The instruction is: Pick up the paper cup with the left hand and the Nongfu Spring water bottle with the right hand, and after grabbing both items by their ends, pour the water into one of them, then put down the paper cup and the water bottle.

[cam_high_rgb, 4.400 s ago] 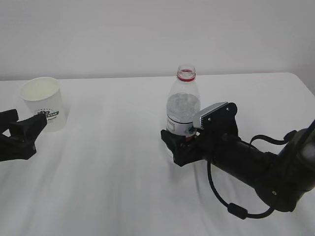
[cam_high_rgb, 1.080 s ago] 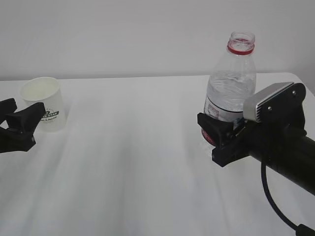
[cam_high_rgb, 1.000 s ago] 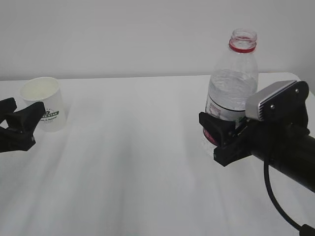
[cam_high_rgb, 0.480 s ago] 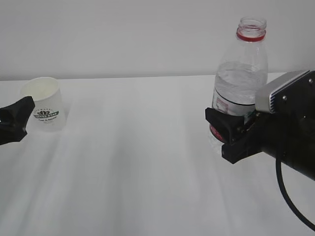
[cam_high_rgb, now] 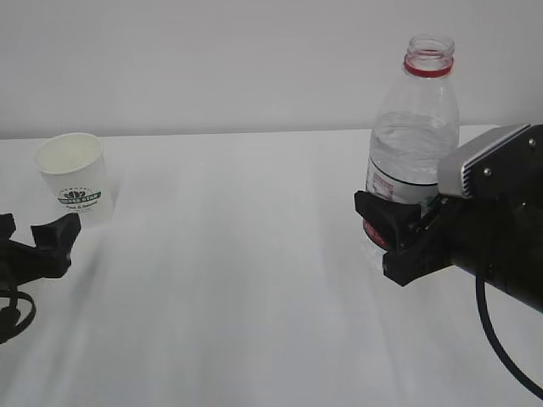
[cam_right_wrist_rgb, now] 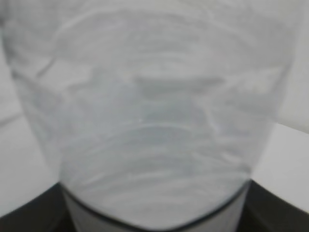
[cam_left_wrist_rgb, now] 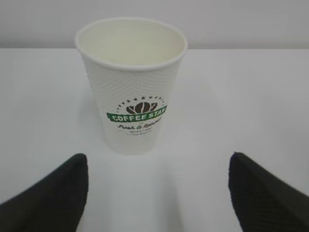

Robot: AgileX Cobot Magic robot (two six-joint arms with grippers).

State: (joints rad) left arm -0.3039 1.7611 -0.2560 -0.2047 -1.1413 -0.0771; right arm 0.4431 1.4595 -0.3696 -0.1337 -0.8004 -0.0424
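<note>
Your left pincer (cam_left_wrist_rgb: 154,193) stands spread wide and empty, low over the white bench (cam_high_rgb: 229,280). The paper cup (cam_left_wrist_rgb: 132,82) sits upright on the bench just ahead of it, left of centre between the 2 fingertips (cam_left_wrist_rgb: 53,193), untouched. Your right pincer (cam_high_rgb: 399,242) is clamped on the Nongfu Spring water bottle (cam_high_rgb: 414,144) at its lower body, holding it upright and clear of the bench, well apart from the cup.

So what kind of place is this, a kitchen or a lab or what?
Probably a robot test bench, not a kitchen: a plain white table against a bare wall, holding only a cup, with a bottle held by a black gripper.
</note>
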